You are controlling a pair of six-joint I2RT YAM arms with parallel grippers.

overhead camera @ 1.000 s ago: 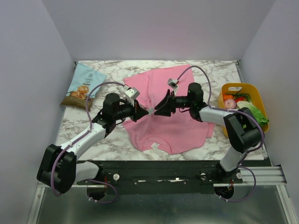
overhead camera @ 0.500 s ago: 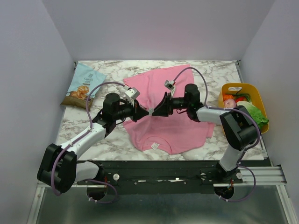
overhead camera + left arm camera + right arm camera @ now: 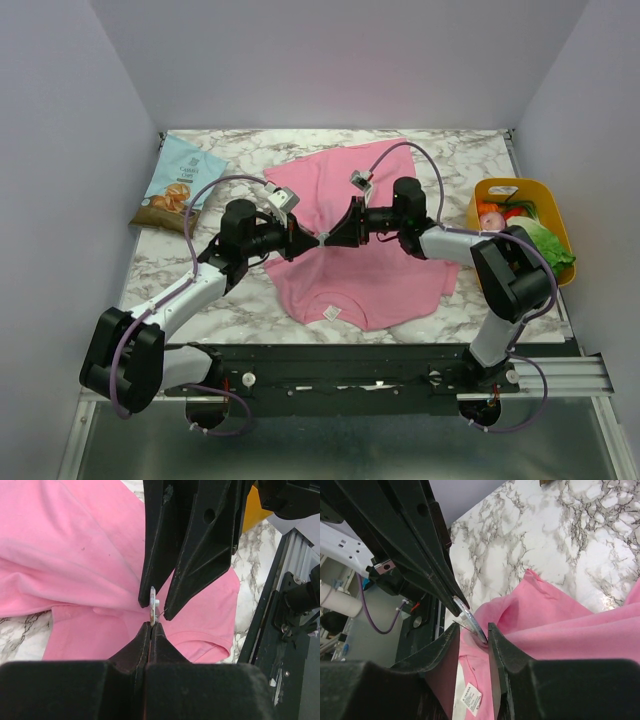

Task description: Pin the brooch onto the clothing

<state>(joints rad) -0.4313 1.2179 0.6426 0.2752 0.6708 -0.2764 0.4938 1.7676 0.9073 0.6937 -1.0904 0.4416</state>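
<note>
The pink T-shirt (image 3: 372,272) lies spread on the marble table, also seen in the left wrist view (image 3: 75,555) and the right wrist view (image 3: 570,630). Above its left part the two grippers meet tip to tip. My left gripper (image 3: 315,239) (image 3: 151,625) is shut on the lower edge of the brooch (image 3: 152,604), a small silvery disc held edge-on with its thin pin sticking out. My right gripper (image 3: 331,238) (image 3: 473,631) is open, its fingers straddling the brooch (image 3: 469,616) with narrow gaps either side. The brooch hangs well above the fabric.
A blue snack bag (image 3: 180,183) lies at the far left. A yellow basket (image 3: 497,185) holding fruit and greens stands at the right edge. The shirt's white label (image 3: 330,313) (image 3: 470,699) is near the neckline. The black mounting rail (image 3: 380,365) runs along the near edge.
My right gripper has stayed at the left gripper's tip and its jaws have narrowed around the brooch. The left arm has stayed put, still holding the brooch.
</note>
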